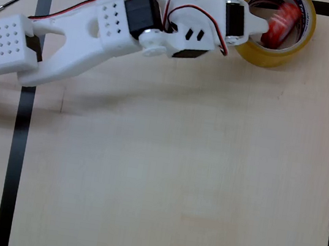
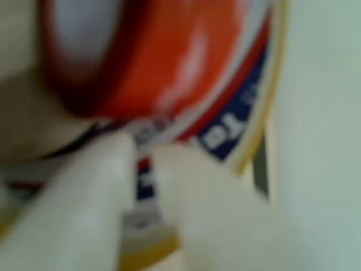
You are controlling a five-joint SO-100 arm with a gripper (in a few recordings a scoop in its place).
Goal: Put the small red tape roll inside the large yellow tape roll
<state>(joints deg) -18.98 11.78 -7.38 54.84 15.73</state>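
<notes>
The large yellow tape roll (image 1: 286, 54) stands at the far right corner of the taped square. The small red tape roll (image 1: 283, 22) sits tilted inside its ring. My white gripper (image 1: 266, 24) reaches over the yellow roll's left rim to the red roll. The wrist view is blurred and very close. There the red roll (image 2: 169, 62) fills the top, with the yellow roll's lettered inner core (image 2: 231, 130) behind it. My two pale fingers (image 2: 90, 192) stand close together, and the gripper (image 2: 144, 141) tips meet the red roll's lower edge and hold nothing.
Black tape (image 1: 17, 157) marks a square on the light wooden table (image 1: 174, 180). The arm's white links and black servos (image 1: 143, 18) stretch in from the left edge. A thin metal tool (image 1: 1, 7) lies outside the square at the upper left.
</notes>
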